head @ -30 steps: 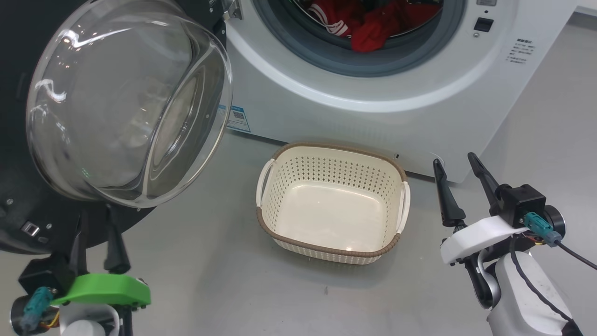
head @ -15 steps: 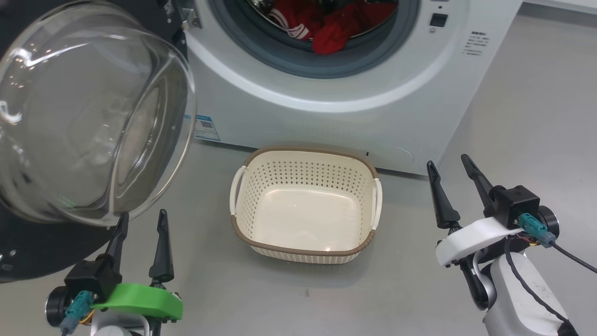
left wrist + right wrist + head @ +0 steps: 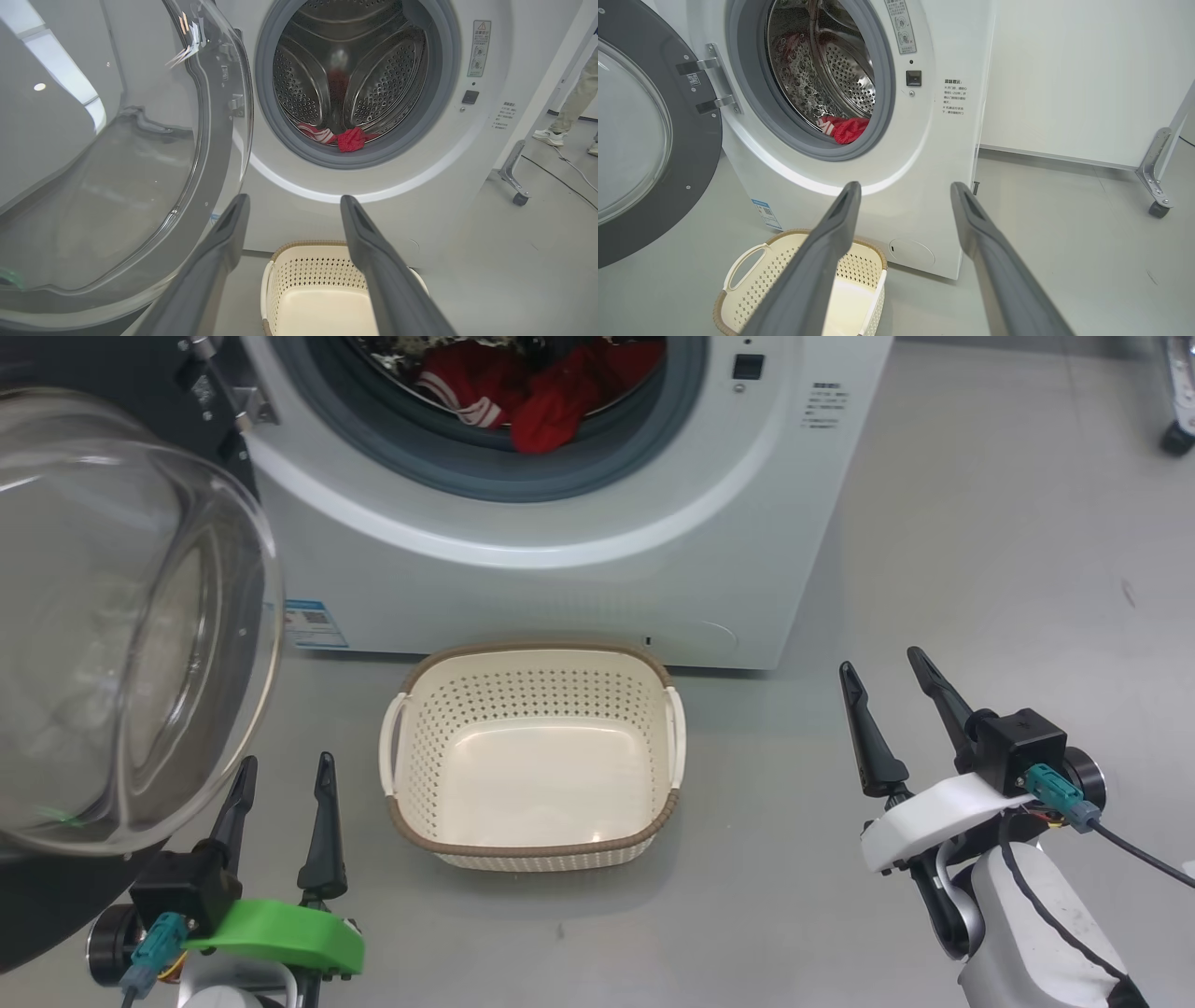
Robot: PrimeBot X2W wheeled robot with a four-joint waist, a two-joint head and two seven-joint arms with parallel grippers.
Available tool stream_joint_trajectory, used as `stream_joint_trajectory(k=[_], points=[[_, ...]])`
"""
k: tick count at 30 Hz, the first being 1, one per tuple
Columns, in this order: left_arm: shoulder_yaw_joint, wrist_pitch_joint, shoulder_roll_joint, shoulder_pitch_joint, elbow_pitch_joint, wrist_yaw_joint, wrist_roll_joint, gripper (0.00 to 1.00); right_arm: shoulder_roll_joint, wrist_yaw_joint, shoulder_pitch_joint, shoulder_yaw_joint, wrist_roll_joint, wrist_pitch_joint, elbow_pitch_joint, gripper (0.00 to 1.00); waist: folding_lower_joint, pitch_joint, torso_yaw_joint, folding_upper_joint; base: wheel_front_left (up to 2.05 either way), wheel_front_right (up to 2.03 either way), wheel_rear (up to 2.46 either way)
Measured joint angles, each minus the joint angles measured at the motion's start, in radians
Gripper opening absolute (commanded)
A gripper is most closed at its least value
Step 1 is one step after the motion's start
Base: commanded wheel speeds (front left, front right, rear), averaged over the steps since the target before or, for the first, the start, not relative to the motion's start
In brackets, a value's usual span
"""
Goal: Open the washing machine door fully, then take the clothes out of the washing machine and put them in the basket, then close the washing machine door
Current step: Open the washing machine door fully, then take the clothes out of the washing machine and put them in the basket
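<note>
Holding left gripper (image 3: pixel 286 761) and right gripper (image 3: pixel 879 658) spread wide, gripping nothing. Seeing door (image 3: pixel 112 616) hanging open at left, clothes (image 3: pixel 541 401) lying inside washing machine (image 3: pixel 560 588) (low in drum (image 3: pixel 299 79)), basket (image 3: pixel 532 649) sitting on floor (image 3: pixel 980 569) just in front.

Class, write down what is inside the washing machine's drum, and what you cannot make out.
Red clothes with white stripes lie bunched at the bottom front of the steel drum. Their folds hide how many pieces there are.
</note>
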Motion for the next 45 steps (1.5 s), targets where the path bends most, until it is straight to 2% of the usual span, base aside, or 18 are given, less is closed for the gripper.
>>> stream_joint_trajectory(k=[8,17,45], points=[[-0.010,0.013,0.011,0.000,-0.014,0.003,0.013,1.00,0.002,0.000,0.001,0.005,0.007,0.000,-0.002,1.00,0.0000,0.005,-0.081,0.0000,0.00,0.00,0.00],[-0.023,0.025,0.011,0.000,-0.020,0.003,0.020,1.00,0.002,0.000,0.017,0.004,0.008,0.000,-0.009,1.00,0.0000,0.010,-0.132,0.0000,0.00,0.00,0.00],[-0.030,0.046,0.011,-0.002,-0.015,0.012,0.020,1.00,0.004,-0.001,0.020,0.002,0.040,0.000,-0.025,1.00,0.0000,0.006,-0.144,0.0000,0.00,0.00,0.00]])
